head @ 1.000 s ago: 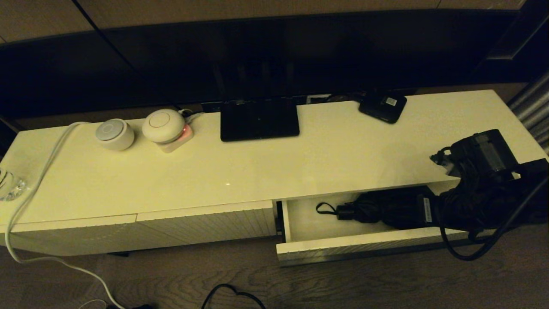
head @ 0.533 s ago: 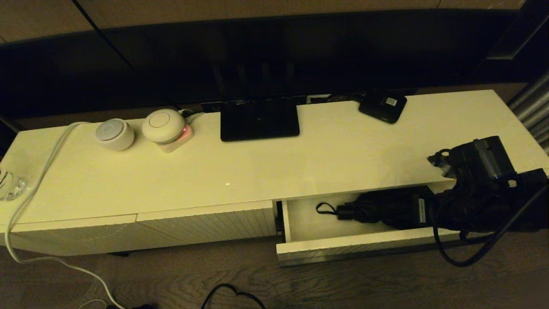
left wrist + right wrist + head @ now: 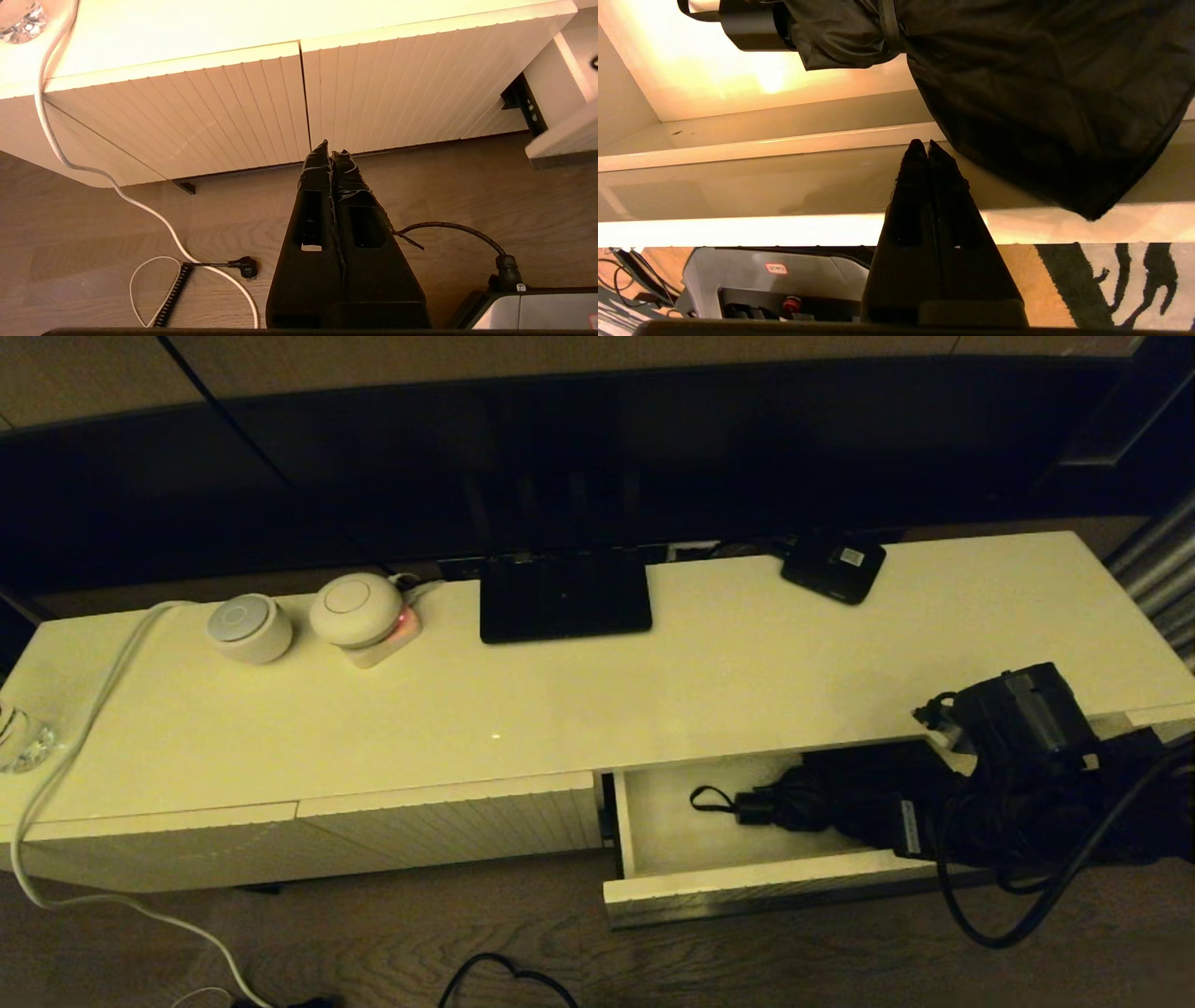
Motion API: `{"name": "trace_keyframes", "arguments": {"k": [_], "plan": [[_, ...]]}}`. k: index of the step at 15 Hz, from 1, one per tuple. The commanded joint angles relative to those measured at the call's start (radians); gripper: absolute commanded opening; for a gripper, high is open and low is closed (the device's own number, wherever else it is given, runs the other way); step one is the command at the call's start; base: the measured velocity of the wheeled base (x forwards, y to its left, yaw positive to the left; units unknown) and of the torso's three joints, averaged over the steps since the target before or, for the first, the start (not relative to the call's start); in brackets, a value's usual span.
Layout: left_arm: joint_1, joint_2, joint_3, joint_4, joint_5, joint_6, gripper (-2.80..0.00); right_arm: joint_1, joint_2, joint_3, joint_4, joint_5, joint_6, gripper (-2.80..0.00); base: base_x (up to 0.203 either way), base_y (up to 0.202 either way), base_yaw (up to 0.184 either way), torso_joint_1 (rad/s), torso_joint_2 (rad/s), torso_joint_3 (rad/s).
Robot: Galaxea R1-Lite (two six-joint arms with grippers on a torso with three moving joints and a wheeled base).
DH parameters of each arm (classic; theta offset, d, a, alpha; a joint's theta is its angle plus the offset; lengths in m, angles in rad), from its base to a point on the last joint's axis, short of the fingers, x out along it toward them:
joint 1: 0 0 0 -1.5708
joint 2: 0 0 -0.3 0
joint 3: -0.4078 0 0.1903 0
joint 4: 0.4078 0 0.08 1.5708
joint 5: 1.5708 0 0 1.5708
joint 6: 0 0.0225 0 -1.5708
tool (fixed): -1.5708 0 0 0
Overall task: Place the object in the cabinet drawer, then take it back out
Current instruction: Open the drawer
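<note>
Head view shows the black folding umbrella with baggy cloth [image 3: 840,800] lying inside the open cream-white drawer with the ribbed front [image 3: 747,893], its short handle and small loop pointing left. The right gripper [image 3: 927,145] sits at the right end of the drawer with its fingers pressed together, holding nothing, by the near wall and just beside the cloth. The left gripper [image 3: 331,153] is closed too and hangs low over the wood floor [image 3: 233,219], in front of the shut ribbed panels [image 3: 233,107].

A long cream cabinet top [image 3: 709,681] carries two round white devices [image 3: 250,627] at far left, a flat black stand [image 3: 564,597] mid-far, and a small black box [image 3: 833,567] far right.
</note>
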Motion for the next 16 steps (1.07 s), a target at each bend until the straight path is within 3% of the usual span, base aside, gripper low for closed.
{"name": "trace_keyframes", "arguments": {"k": [1, 16], "plan": [[0.000, 0.000, 0.003, 0.000, 0.000, 0.001, -2.80, 0.001, 0.006, 0.003, 0.013, 0.002, -0.013, -2.80, 0.000, 0.000, 0.000, 0.000, 0.00, 0.000], [0.000, 0.000, 0.003, 0.000, 0.000, 0.000, -2.80, 0.010, -0.002, -0.019, 0.264, -0.001, -0.071, -2.80, 0.000, 0.000, 0.000, 0.000, 0.00, 0.000]]}}
